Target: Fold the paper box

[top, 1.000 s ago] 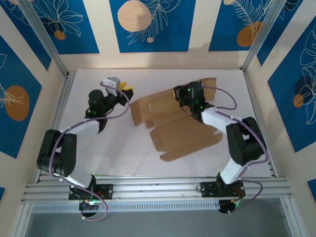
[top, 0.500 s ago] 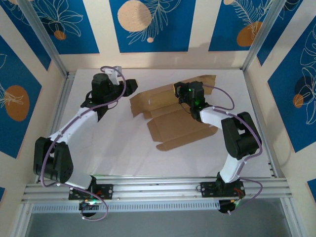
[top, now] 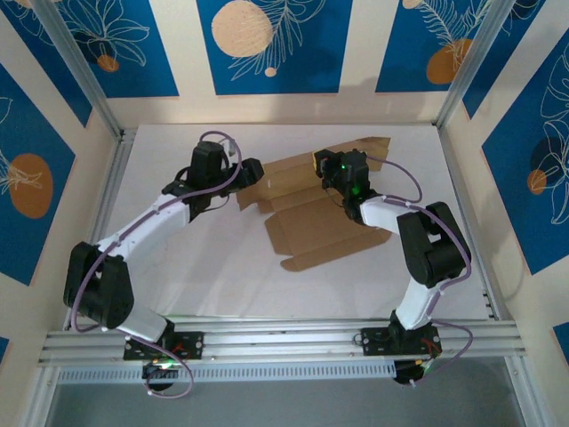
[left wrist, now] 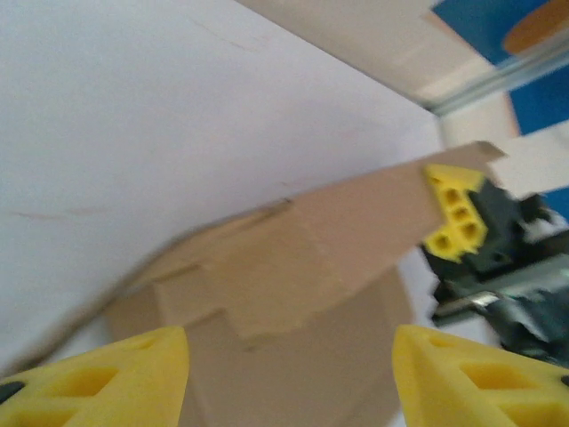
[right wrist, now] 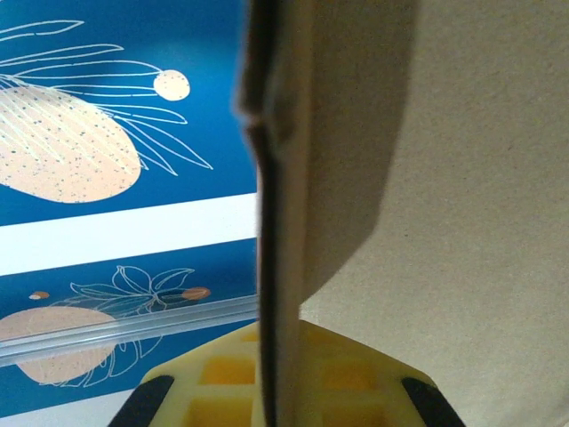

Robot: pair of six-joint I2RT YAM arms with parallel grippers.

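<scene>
Right end effector [top: 325, 169], closed, pinches the paper box [top: 324, 238].

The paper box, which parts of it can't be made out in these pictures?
- Top external: the right arm covers the paper box where its jaws clamp the far panel.
- Left wrist: the creases are motion-blurred, and the frame's bottom edge cuts off the near part.
- Right wrist: the box stands edge-on, too close to tell its shape.

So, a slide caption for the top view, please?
The right pincer is shut on the far flap of the box; the left pincer is open near its left end.
</scene>
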